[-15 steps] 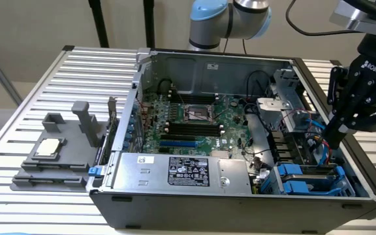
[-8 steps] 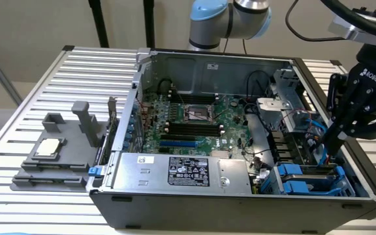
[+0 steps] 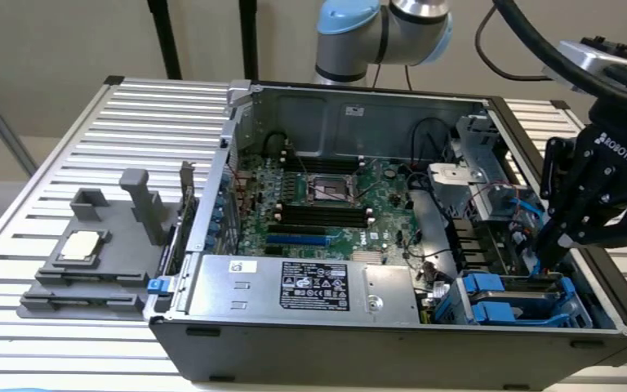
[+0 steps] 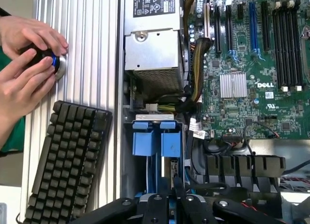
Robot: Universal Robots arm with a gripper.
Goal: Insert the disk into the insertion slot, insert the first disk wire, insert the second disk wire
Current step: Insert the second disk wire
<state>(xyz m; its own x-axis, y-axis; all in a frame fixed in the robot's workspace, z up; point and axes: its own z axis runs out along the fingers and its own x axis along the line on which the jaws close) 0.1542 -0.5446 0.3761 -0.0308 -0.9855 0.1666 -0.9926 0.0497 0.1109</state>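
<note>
Item: your claw (image 3: 550, 260), jaws narrowed on something thin you could not identify, hung directly over the slot (image 3: 521, 300), the slot's long axis running toward the case front.

Even, soft overhead light fills both views. Mild glare sits on the slatted table (image 3: 63, 155); the computer case (image 3: 401, 343) interior stays shadowed. Focus is reasonably sharp throughout.

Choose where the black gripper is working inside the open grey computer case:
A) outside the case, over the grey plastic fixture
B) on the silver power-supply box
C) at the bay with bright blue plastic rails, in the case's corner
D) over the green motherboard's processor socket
C: in the exterior view the black gripper reaches down beside the bay with bright blue plastic rails, in the open grey computer case's corner.
</note>
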